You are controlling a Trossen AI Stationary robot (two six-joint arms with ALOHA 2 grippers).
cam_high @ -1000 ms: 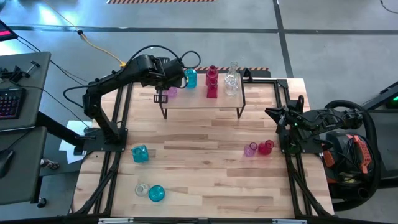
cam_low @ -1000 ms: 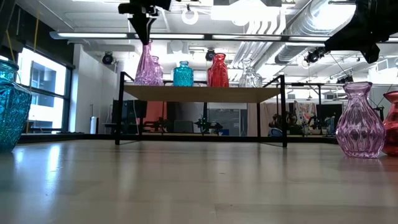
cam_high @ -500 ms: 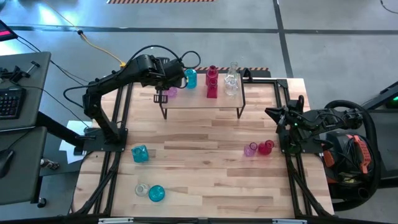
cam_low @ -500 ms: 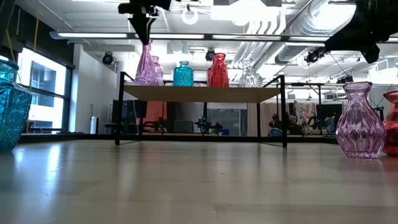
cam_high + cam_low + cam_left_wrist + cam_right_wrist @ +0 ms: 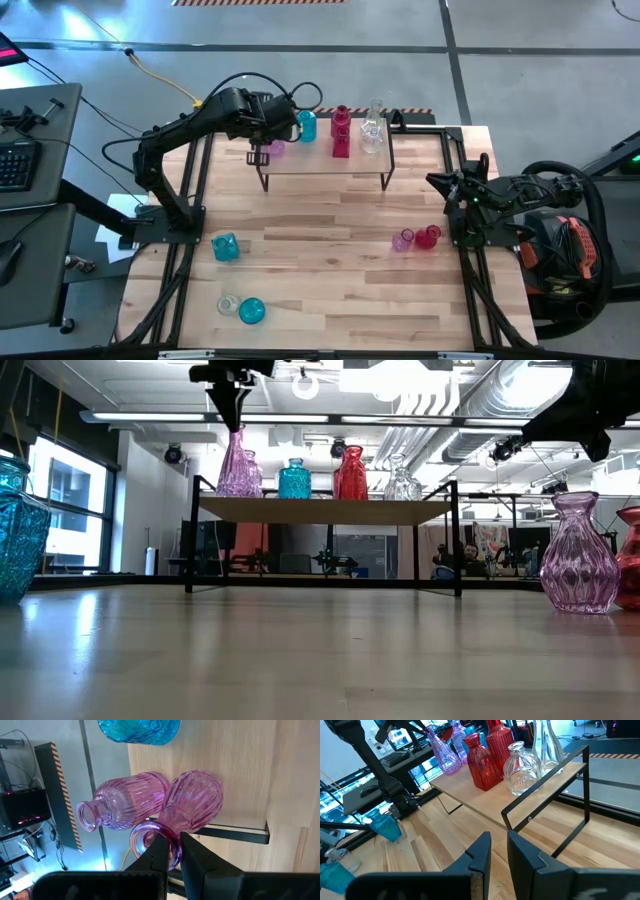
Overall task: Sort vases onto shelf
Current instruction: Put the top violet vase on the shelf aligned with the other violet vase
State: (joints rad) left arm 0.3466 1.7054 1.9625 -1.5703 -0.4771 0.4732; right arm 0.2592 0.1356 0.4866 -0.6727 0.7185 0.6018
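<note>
We see the left end effector (image 5: 172, 851) up at the shelf's (image 5: 325, 165) left end, fingers pinched tight on the rim of a pink vase (image 5: 192, 805) that stands on the shelf top. In the low view the same end effector (image 5: 232, 405) comes down from above onto that vase's (image 5: 235, 465) neck. A 2nd pink bottle-shaped vase (image 5: 122, 802) sits just beside it, touching or nearly so; can't tell which. Further along the shelf: teal vase (image 5: 294, 479), red vases (image 5: 350, 473), then clear ones (image 5: 402, 480) twd the right end.

Right end effector (image 5: 499, 851) waits at the table's (image 5: 330, 290) right edge, well apart from the shelf, fingers narrow w/ a thin gap, holding nothing.

Still on the table: a pink vase and a red vase (image 5: 427, 236) side by side near the right arm, a teal vase (image 5: 226, 247) on the left side, and a clear + teal pair (image 5: 251, 310) near the front-left corner.
</note>
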